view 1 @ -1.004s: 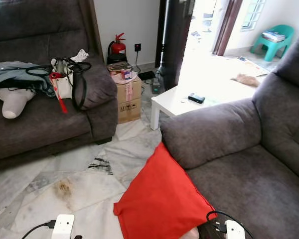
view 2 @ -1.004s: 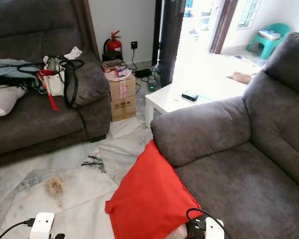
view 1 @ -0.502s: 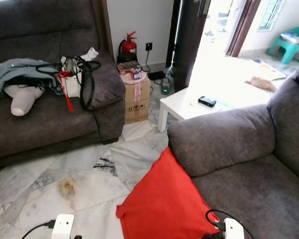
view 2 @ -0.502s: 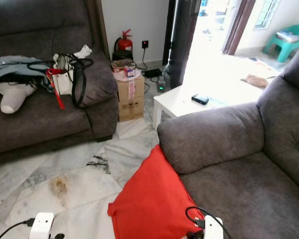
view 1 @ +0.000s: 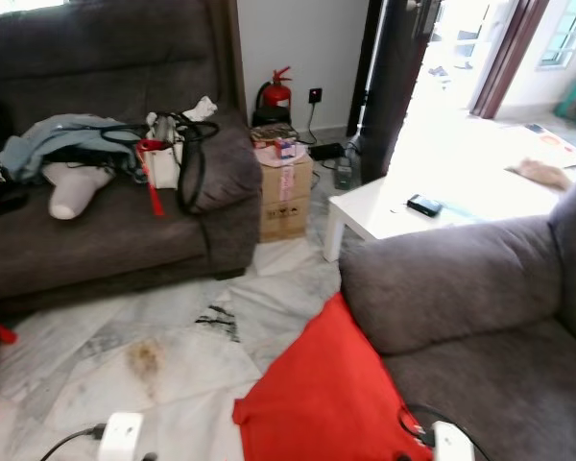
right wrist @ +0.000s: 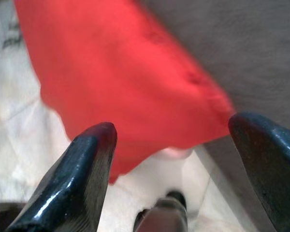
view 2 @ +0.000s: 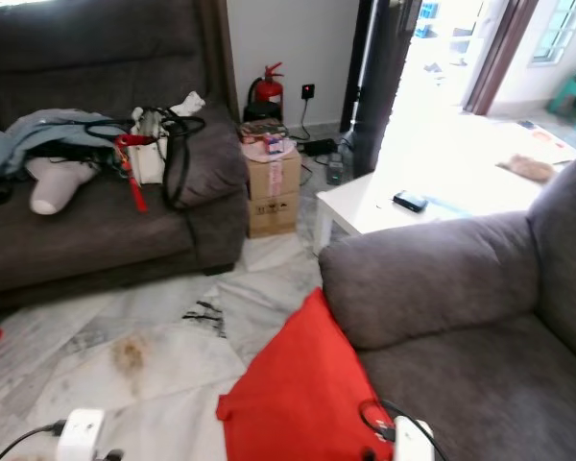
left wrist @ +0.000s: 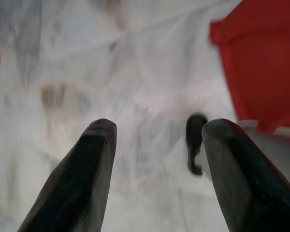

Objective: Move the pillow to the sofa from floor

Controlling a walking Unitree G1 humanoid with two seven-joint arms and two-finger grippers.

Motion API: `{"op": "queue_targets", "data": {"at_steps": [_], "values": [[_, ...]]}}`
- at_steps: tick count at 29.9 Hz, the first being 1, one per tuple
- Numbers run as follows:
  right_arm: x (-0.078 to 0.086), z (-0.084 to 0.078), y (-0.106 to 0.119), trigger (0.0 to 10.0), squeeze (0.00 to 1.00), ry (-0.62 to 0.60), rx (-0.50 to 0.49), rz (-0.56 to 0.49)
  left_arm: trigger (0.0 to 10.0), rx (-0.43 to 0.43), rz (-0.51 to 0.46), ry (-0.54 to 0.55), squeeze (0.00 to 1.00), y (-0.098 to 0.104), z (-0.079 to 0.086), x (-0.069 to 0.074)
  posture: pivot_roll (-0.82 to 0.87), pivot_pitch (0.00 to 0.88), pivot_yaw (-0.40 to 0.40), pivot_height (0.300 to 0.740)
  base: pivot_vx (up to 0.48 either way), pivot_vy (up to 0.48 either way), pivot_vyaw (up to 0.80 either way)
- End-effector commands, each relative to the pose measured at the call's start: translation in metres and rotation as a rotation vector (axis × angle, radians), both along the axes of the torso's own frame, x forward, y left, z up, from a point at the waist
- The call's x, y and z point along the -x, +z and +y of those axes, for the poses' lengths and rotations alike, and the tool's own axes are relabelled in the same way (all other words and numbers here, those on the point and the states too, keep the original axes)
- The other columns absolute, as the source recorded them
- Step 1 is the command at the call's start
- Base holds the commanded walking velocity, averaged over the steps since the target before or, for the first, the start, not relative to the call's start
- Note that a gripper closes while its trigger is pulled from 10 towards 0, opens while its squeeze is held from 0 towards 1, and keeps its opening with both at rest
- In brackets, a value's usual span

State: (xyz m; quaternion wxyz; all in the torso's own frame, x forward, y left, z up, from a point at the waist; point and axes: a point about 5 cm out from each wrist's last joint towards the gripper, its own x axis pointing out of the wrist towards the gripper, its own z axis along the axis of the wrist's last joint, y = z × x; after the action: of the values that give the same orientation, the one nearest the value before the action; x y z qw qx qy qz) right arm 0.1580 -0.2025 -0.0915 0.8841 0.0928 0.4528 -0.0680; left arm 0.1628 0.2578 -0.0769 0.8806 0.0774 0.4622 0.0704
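Observation:
A red pillow (view 1: 322, 392) stands on the marble floor (view 1: 163, 346), leaning against the front of the grey sofa (view 1: 461, 288) on my right. In the right wrist view my right gripper (right wrist: 176, 154) is open, its black fingers (right wrist: 79, 181) spread just above the pillow (right wrist: 121, 77) and the sofa's edge. My left gripper (left wrist: 157, 159) is open over bare floor, with the pillow's corner (left wrist: 261, 58) off to one side. The white tops of both wrists (view 1: 122, 437) peek in at the bottom of the eye views.
A second dark sofa (view 1: 96, 230) on the left holds clothes and a bag (view 1: 168, 154). A cardboard box (view 1: 283, 187), a fire extinguisher (view 1: 276, 91) and a white low table (view 1: 403, 206) with a phone stand beyond. A brown stain (view 1: 144, 357) marks the floor.
The whole scene has shifted right and down in the eye views, so the camera has turned left. The pillow still leans on the sofa front.

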Motion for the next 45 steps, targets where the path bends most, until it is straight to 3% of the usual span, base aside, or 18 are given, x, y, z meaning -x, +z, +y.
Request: {"op": "queue_targets", "data": {"at_steps": [1,20,31,40,43,44,45], "values": [[0.010,-0.009,-0.002,10.0,0.00,-0.015,0.021,0.030,10.0,0.020,-0.018,-0.012,0.00,0.000,-0.008,-0.006,-0.03,0.009,-0.035,0.740,0.000,0.000,0.00],[0.009,-0.009,-0.002,10.0,0.00,-0.013,0.018,0.029,10.0,0.025,-0.018,-0.024,0.00,0.001,-0.008,-0.006,-0.03,0.011,-0.029,0.740,0.000,0.000,0.00],[-0.004,-0.003,0.003,10.0,0.00,-0.010,-0.009,-0.035,10.0,0.011,-0.042,-0.037,0.00,0.006,-0.006,-0.016,-0.02,0.002,-0.011,0.740,0.000,0.000,0.00],[-0.030,0.002,0.017,10.0,0.00,-0.006,-0.015,-0.202,10.0,-0.048,-0.240,0.128,0.00,0.022,0.004,-0.035,0.02,0.000,0.008,0.740,0.000,0.000,0.00],[-0.033,0.004,0.019,10.0,0.00,-0.022,-0.025,-0.226,10.0,-0.060,-0.267,0.129,0.00,0.026,0.005,-0.038,0.03,0.000,0.012,0.740,0.000,0.000,0.00],[-0.039,0.003,0.023,10.0,0.00,-0.010,0.011,-0.255,10.0,-0.085,-0.375,0.098,0.00,0.041,0.008,-0.058,0.03,0.000,0.015,0.740,0.000,0.000,0.00],[-0.065,0.005,0.041,10.0,0.00,-0.010,0.027,-0.384,10.0,-0.122,-0.512,0.064,0.00,0.063,0.011,-0.079,0.04,0.000,0.016,0.740,0.000,0.000,0.00]]}}
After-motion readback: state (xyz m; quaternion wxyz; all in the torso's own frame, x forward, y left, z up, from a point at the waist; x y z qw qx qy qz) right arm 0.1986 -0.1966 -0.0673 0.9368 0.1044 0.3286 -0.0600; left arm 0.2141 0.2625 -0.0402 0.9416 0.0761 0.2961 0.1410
